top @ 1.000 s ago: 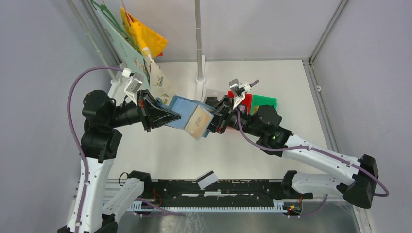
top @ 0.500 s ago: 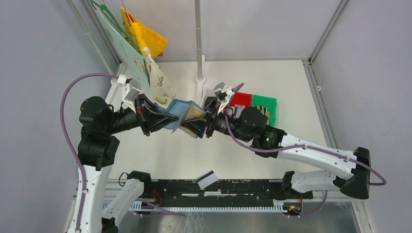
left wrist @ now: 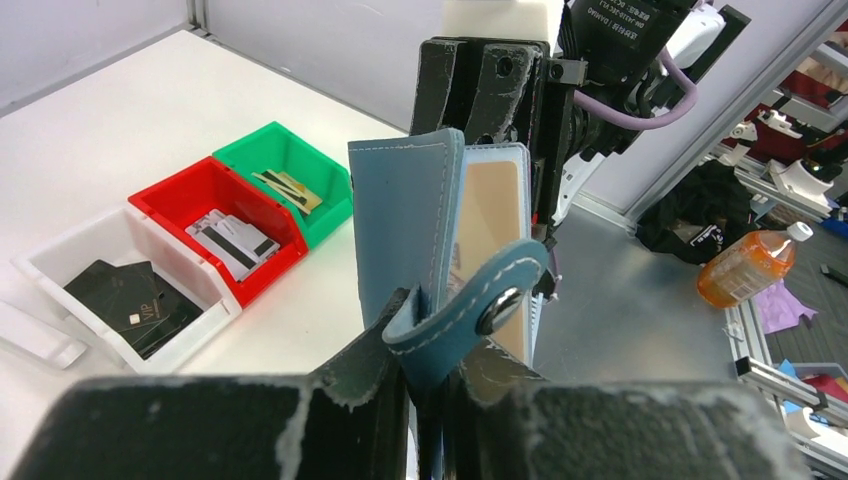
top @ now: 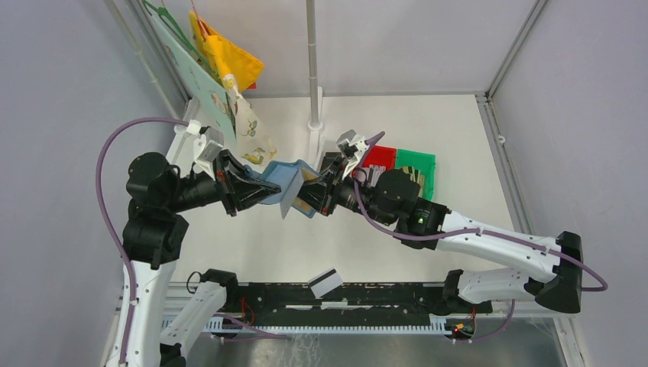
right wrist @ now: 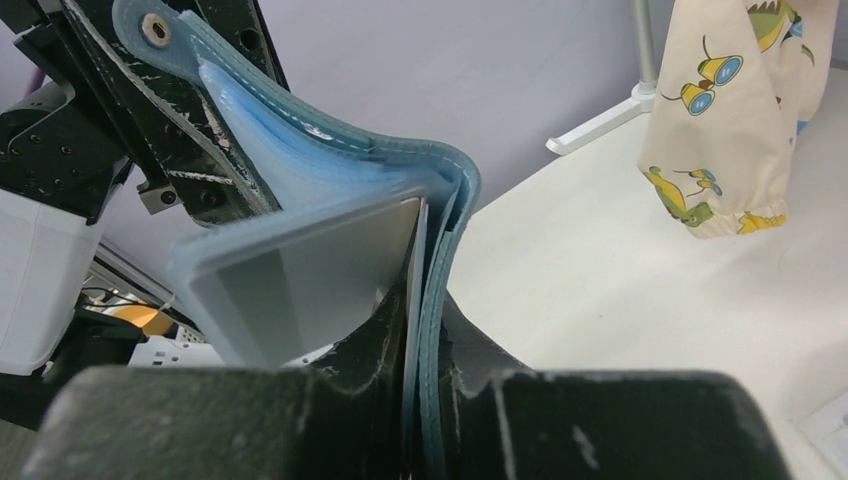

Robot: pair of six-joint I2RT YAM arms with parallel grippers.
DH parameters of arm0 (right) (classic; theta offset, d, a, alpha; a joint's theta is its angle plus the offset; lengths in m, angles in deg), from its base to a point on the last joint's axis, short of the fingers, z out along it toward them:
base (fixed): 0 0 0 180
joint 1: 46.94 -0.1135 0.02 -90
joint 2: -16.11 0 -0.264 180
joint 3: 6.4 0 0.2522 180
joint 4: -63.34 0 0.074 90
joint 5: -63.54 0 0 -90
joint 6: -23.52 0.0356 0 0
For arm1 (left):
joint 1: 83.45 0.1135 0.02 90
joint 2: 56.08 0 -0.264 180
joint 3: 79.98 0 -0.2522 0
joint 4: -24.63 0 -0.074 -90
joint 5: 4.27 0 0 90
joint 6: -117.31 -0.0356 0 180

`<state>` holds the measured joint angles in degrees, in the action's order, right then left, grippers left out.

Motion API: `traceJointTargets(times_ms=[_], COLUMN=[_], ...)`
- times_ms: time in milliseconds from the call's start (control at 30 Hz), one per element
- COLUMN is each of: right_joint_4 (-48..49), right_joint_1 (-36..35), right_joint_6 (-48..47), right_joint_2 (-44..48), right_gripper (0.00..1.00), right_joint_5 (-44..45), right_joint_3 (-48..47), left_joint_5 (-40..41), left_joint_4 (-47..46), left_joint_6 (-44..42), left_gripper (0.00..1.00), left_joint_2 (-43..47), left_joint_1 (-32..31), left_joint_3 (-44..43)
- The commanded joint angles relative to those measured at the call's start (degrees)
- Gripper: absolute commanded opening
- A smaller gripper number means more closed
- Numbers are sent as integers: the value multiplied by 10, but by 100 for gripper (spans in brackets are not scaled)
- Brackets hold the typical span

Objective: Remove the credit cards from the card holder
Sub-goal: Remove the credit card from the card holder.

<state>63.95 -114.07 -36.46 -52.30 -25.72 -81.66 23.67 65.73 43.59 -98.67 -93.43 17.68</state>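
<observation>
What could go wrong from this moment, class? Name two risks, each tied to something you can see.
1. The card holder hangs in mid-air, pinched only at its edges by the left gripper and right gripper; a slip could drop it.
2. The right gripper seems to clamp cover and gold card's pocket together, so pulling may tug the whole holder instead of freeing the card.

Teal card holder [top: 289,180] aloft, half-folded, gold card [left wrist: 492,210] inside

Bright even light, blurred wrist foregrounds
</observation>
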Motion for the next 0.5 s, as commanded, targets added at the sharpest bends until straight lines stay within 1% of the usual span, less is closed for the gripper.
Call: traceJointTargets(times_ms=[0,33,100,167,200,300,400,467], right_joint_4=[25,23,23,22,22,9,-23,-64], right_joint_1=[-10,-9,-10,-9,-10,-10,-17,-27], right_joint_6=[-1,-2,0,2,4,12,17,14], right_joint_2=[19,22,27,30,31,25,11,-3], right_gripper=[14,11,6,1,0,0,0,0], right_joint_5=[6,10,16,22,24,35,64,101], right_joint_3=[-8,-6,-3,0,-1,-11,-35,-62], left_joint_5=[4,6,2,-8,-10,-11,3,23], left_joint_4=[9,9,9,9,9,8,8,11], left_joint_6=[-40,-40,-35,-26,-22,-24,-50,-77], left_gripper=[20,25,39,45,49,61,73,77], left_joint_2=[2,3,2,1,2,10,26,38], left_joint_1=[-2,-2,-1,-1,-1,-1,-1,-1], left_joint_3=[-6,-9,-12,-13,-12,5,29,38])
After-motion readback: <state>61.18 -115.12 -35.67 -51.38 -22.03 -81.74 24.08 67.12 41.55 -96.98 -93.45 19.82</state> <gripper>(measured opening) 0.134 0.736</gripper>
